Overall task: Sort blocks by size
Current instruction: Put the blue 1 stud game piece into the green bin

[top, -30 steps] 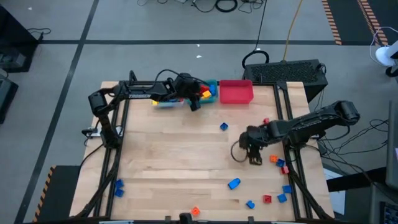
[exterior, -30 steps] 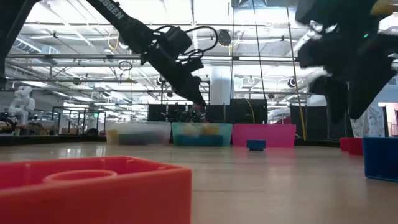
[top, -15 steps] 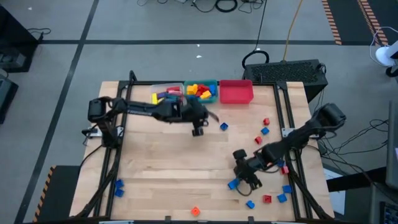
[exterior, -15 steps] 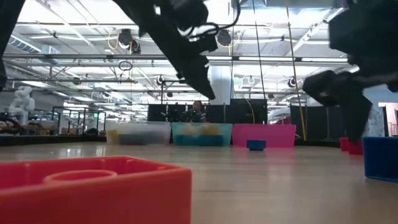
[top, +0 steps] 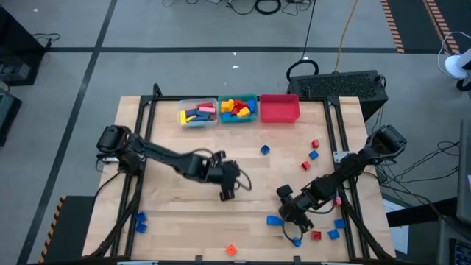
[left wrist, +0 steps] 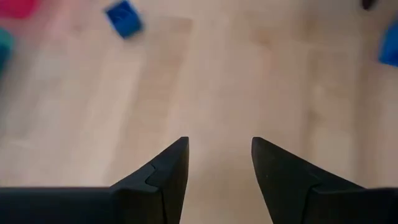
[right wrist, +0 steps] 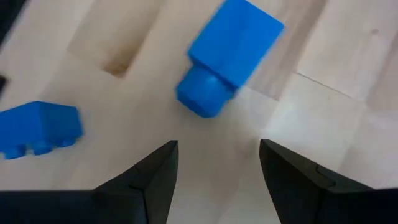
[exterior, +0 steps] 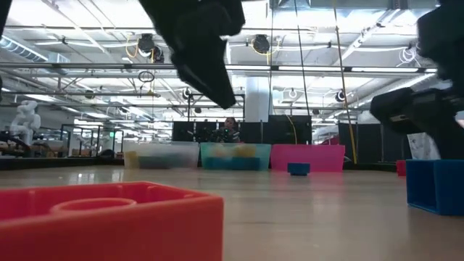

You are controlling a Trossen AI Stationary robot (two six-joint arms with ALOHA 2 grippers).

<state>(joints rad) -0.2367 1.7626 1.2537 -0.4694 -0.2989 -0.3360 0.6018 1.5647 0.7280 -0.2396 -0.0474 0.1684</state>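
Blocks lie scattered on the wooden table. My right gripper [top: 288, 221] [right wrist: 217, 168] stands open near the front right, just short of a blue block with a round stud [right wrist: 227, 56] [top: 274, 219]. A second blue block [right wrist: 37, 127] lies off to one side of it. Neither is touched. My left gripper [top: 227, 193] [left wrist: 219, 155] hangs open over bare wood at the table's middle, with a small blue block [left wrist: 124, 17] [top: 265, 149] farther off. The clear bin [top: 197, 114] and the teal bin [top: 237, 108] hold sorted blocks. The red bin [top: 279, 108] stands beside them.
Red and blue blocks [top: 313, 155] dot the right side, and more [top: 333, 234] lie by the front right corner. Two blue blocks [top: 140, 221] sit front left. An orange block [top: 231, 250] [exterior: 109, 221] lies at the near edge. The bins line the far edge.
My left gripper has swung away from the bins at the far edge to the table's middle, toward the near edge. My right gripper has moved toward the near edge and come down over the blue blocks, rolling as it went. Both have stayed open.
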